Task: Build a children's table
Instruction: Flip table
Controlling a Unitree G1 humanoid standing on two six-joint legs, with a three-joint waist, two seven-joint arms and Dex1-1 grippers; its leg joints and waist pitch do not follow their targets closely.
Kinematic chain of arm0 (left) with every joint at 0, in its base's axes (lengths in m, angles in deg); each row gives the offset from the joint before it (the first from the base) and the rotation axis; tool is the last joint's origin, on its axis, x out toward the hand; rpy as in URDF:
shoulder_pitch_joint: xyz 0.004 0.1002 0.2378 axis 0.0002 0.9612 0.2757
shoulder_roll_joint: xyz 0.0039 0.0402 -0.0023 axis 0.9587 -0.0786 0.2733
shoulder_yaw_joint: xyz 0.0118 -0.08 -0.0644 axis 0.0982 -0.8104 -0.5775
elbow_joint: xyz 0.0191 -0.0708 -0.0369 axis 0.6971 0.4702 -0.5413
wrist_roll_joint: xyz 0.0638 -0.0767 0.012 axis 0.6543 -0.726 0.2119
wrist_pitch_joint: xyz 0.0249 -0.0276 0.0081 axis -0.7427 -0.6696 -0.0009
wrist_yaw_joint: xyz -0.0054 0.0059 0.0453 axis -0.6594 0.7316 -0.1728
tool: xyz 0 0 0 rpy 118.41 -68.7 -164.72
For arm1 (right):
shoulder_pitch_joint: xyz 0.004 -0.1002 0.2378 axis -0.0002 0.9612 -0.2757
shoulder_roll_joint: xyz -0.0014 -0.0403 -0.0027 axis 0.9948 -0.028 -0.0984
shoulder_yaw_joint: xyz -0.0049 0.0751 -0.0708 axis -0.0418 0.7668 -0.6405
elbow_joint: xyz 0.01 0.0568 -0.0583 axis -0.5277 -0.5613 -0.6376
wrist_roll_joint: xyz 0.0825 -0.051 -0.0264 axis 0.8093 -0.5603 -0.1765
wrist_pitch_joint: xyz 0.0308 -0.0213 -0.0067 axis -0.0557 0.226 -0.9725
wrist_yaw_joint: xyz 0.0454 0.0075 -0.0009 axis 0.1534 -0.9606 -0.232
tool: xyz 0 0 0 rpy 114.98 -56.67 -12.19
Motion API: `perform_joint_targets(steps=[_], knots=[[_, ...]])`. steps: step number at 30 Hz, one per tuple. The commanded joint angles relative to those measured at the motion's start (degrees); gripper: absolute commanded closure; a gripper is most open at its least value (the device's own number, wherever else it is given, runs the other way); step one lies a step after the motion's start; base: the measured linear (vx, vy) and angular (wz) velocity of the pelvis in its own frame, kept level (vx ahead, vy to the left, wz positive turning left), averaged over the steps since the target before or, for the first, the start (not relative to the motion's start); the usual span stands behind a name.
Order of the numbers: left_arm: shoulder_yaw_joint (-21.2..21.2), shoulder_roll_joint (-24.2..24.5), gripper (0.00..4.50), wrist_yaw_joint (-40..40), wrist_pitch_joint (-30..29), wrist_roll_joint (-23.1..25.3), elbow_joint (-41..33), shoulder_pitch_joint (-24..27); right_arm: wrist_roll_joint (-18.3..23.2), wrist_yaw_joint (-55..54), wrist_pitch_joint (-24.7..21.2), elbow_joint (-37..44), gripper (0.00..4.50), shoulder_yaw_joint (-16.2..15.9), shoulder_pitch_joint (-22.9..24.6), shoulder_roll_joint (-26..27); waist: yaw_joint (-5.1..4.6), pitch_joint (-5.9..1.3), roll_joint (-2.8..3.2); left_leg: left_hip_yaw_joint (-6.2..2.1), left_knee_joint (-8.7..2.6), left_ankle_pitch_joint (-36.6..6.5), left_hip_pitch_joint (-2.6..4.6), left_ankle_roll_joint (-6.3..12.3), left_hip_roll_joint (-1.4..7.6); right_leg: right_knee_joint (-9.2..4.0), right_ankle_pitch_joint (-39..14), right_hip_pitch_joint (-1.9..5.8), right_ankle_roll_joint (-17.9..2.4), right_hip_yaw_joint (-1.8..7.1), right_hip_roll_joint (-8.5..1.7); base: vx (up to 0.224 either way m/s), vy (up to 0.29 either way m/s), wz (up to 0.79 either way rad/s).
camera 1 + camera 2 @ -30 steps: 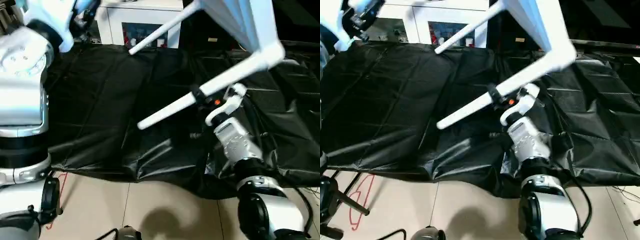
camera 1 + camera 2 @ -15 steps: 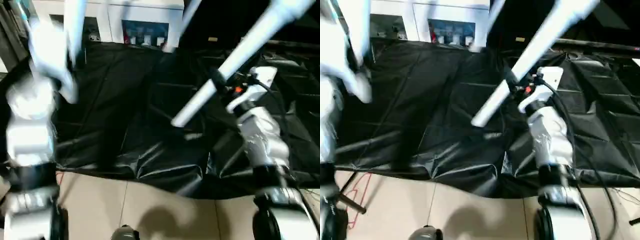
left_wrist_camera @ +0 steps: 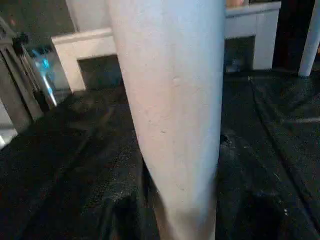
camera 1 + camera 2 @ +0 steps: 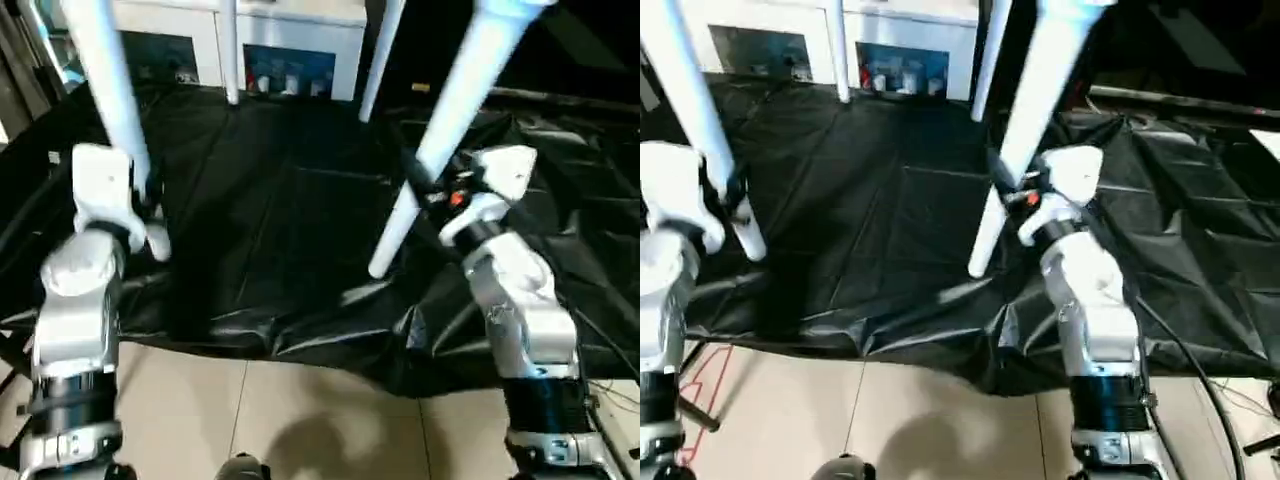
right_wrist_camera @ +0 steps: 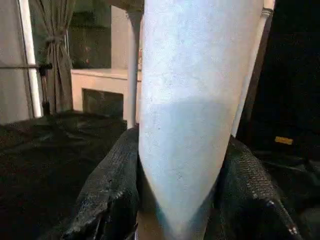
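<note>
The children's table hangs legs down over the black sheet; its top is out of view above. My left gripper point(image 4: 143, 193) is shut on the near left leg point(image 4: 110, 90), low on the tube. That tube runs between its dark fingers as the white leg point(image 3: 170, 100) in the left wrist view. On the near right leg point(image 4: 460, 90) my right gripper point(image 4: 420, 180) is shut at mid-length. The right wrist view shows this leg point(image 5: 190, 100) clamped between black fingers point(image 5: 107, 195). Both far legs point(image 4: 229, 50) point(image 4: 378, 60) hang at the back. The near legs' ends stay just above the sheet.
A crumpled black sheet point(image 4: 280, 200) covers the work surface, its front edge hanging over the tiled floor point(image 4: 300, 420). A white glass-door cabinet point(image 4: 290, 40) stands behind it. Cables trail on the floor at the lower right point(image 4: 1240, 400).
The table has swung from a steep tilt to legs pointing down. Both arms have moved with it, each keeping its leg, and the left arm has come lower into view.
</note>
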Motion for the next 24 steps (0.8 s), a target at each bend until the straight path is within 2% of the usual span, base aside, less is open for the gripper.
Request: perform_joint_targets(steps=[1,3,4,5,6,8,9,11,13,14,15,17,18,19,20,21,23,24], knots=[[6.0,-0.2,2.88,-2.2,2.1,2.6,0.2,0.2,-2.2,1.4,-3.0,-1.4,2.86,-6.7,1.5,0.8,-0.91,-2.66,1.54,-2.25,-5.50,-27.3,3.04,-6.75,3.70,-6.07,-15.6,-0.13,-5.7,3.60,-5.25,0.000,0.000,0.00],[5.9,0.0,2.88,-2.3,4.1,2.6,3.1,0.9,-3.6,-0.3,-3.8,-2.8,2.86,-7.3,1.8,1.2,-1.04,-2.33,1.13,-2.30,-5.86,-28.6,3.23,-6.76,3.60,-6.49,-17.6,-0.15,-5.3,3.55,-5.22,0.000,0.000,0.00],[5.8,0.2,2.88,-1.5,6.3,2.8,5.3,1.2,-4.2,-0.9,-4.6,-3.2,2.86,-7.6,2.2,1.4,-0.92,-2.59,0.93,-2.39,-5.88,-27.9,3.36,-6.55,3.50,-6.67,-18.0,0.11,-4.9,3.67,-5.44,0.000,0.000,0.00],[5.8,0.2,2.88,-1.3,6.6,2.9,5.5,1.2,-4.2,-0.9,-4.6,-3.2,2.86,-7.6,2.2,1.4,-0.88,-2.64,1.16,-2.46,-5.94,-27.4,3.37,-6.54,3.54,-6.66,-17.3,0.06,-4.8,3.75,-5.48,0.000,0.000,0.00],[6.3,0.8,2.88,-0.2,8.6,4.1,7.1,1.3,-4.5,-1.2,-4.5,-3.7,2.86,-7.5,2.2,1.5,-1.08,-2.73,1.14,-2.52,-6.11,-27.0,3.23,-6.73,3.60,-6.52,-15.2,0.14,-4.6,3.71,-5.24,0.000,0.000,0.00],[6.9,1.4,2.88,-0.7,8.6,4.5,7.8,1.7,-5.0,-1.8,-4.4,-4.4,2.86,-7.3,2.1,1.6,-1.26,-2.87,0.94,-2.51,-6.18,-27.4,3.31,-7.07,3.61,-6.30,-13.6,0.18,-4.6,3.67,-5.20,0.000,0.000,0.00],[6.6,1.3,2.88,-0.9,8.4,3.7,7.5,2.1,-5.1,-2.1,-4.2,-4.7,2.51,-7.0,2.1,1.6,-1.34,-2.92,0.91,-2.49,-6.18,-27.6,3.37,-7.12,3.62,-6.23,-13.4,0.16,-4.8,3.65,-5.16,0.000,0.000,0.00],[5.7,1.6,2.32,-0.8,7.5,2.9,6.5,3.1,-4.7,-2.7,-4.0,-4.9,2.16,-5.9,2.3,1.8,-1.65,-2.82,0.92,-2.49,-6.21,-28.9,3.50,-7.27,3.65,-6.27,-14.2,-0.01,-5.3,3.65,-5.16,0.000,0.000,0.00],[4.8,1.6,2.18,-0.5,7.7,2.5,6.1,3.8,-4.3,-2.9,-4.2,-4.3,2.10,-5.3,2.6,1.8,-1.85,-2.73,0.83,-2.51,-6.23,-30.1,3.55,-7.26,3.64,-6.45,-16.0,-0.07,-5.3,3.68,-5.21,0.000,0.000,0.00],[4.3,1.7,2.10,-0.5,8.1,2.1,5.8,4.4,-4.0,-3.1,-4.4,-3.6,2.03,-5.0,3.0,1.8,-2.08,-2.63,1.10,-2.69,-6.32,-30.8,3.46,-7.23,3.57,-6.66,-17.7,-0.05,-5.0,3.69,-5.25,0.000,0.000,0.00],[3.1,1.8,1.79,-0.7,8.6,1.0,4.6,5.7,-3.7,-3.2,-5.2,-2.1,1.76,-4.7,3.8,1.6,-2.28,-2.72,1.01,-2.69,-6.29,-30.9,3.39,-7.21,3.59,-6.75,-18.2,0.07,-4.9,3.73,-5.30,0.000,0.000,0.00],[1.7,1.7,1.72,-1.5,9.1,-1.1,2.2,7.6,-3.3,-2.9,-5.9,0.0,1.69,-4.6,4.8,1.3,-2.22,-3.12,1.16,-2.71,-6.26,-28.2,3.02,-6.85,3.71,-6.38,-14.6,0.47,-5.6,3.70,-5.29,0.000,0.000,0.00],[1.4,1.7,1.62,-1.6,9.4,-1.9,1.5,8.2,-3.2,-2.8,-6.2,0.6,1.57,-4.5,5.1,1.3,-2.28,-3.48,1.07,-2.55,-6.23,-24.8,2.71,-6.39,3.89,-5.76,-8.9,0.69,-6.2,3.54,-4.93,0.000,0.000,0.00],[0.5,1.4,1.62,-1.7,8.8,-3.2,-0.7,9.4,-2.9,-2.8,-6.7,1.8,1.57,-4.4,5.7,1.2,-2.18,-3.85,1.13,-2.17,-5.72,-19.6,2.49,-5.29,3.75,-5.13,-1.5,0.89,-7.1,3.48,-4.74,0.000,0.000,0.00],[-0.4,0.8,1.48,-2.1,7.6,-5.1,-4.9,11.9,-2.5,-2.5,-7.5,3.8,1.45,-4.4,7.0,0.7,-2.12,-3.87,1.19,-2.04,-5.53,-17.7,2.40,-4.85,3.75,-4.84,1.3,0.99,-7.6,3.44,-4.81,0.000,0.000,0.00],[-0.7,0.6,1.48,-2.2,7.3,-5.6,-6.2,12.7,-2.4,-2.5,-7.9,4.5,1.45,-4.4,7.4,0.6,-1.97,-3.87,1.19,-1.82,-5.14,-12.2,1.77,-3.20,3.67,-4.27,8.3,1.42,-8.1,3.19,-4.67,0.000,0.000,0.00],[-1.1,-0.1,1.34,-2.1,6.8,-6.7,-9.5,14.9,-1.9,-2.3,-9.0,6.5,1.31,-4.3,8.7,0.2,-2.06,-3.71,1.00,-1.60,-4.96,-11.5,1.76,-2.32,3.47,-4.29,9.2,1.39,-8.2,3.20,-4.57,0.000,0.000,0.00],[-1.5,-1.5,1.18,-2.4,5.7,-8.7,-14.6,18.3,-1.1,-2.7,-11.2,10.4,1.15,-4.0,11.2,-0.4,-1.99,-3.51,1.15,-1.58,-5.09,-12.2,1.70,-1.93,3.51,-4.48,7.4,1.42,-8.1,3.20,-4.63,0.000,0.000,0.00]])
